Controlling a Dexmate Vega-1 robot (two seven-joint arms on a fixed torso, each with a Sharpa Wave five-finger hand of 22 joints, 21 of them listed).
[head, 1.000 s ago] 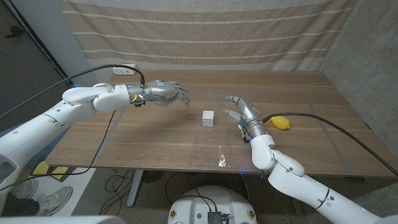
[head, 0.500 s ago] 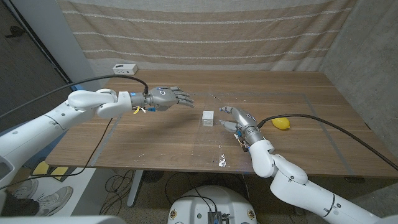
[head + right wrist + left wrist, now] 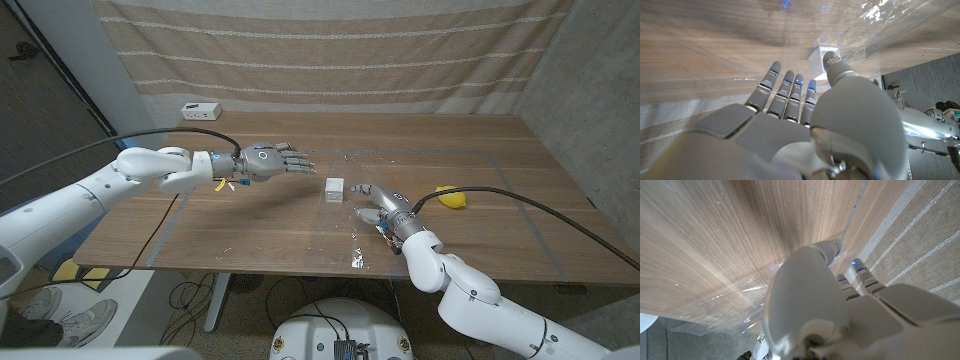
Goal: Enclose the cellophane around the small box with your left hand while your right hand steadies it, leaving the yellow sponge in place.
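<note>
Bringing your left robot hand (image 3: 275,160) in well starts with its approach: it hovers above the tabletop (image 3: 250,215), well apart from the small box (image 3: 335,188), so you likely need to lower it toward the near edge of the cellophane (image 3: 352,240) and get under a free edge before lifting. The sheet is clear and hard to read; its glints show around and in front of the box, which sits on it. Judge the edge from those highlights, not from the wood grain. Fold slowly over the top, because a light box like this would probably slide if the film drags.

Your right robot hand (image 3: 378,203) is just beside the box, on the side away from the left one, low near the film; whether it touches either I cannot tell. In the right wrist view the box (image 3: 823,56) lies just past the fingertips (image 3: 812,84), seemingly apart from them. Settle those fingers against the box wall before the left starts to pull.

Both robot hands hold nothing, with fingers extended and spread.

Beyond your right robot hand, farther from the box, lies the yellow sponge (image 3: 452,198); keep the right forearm from sweeping it.
</note>
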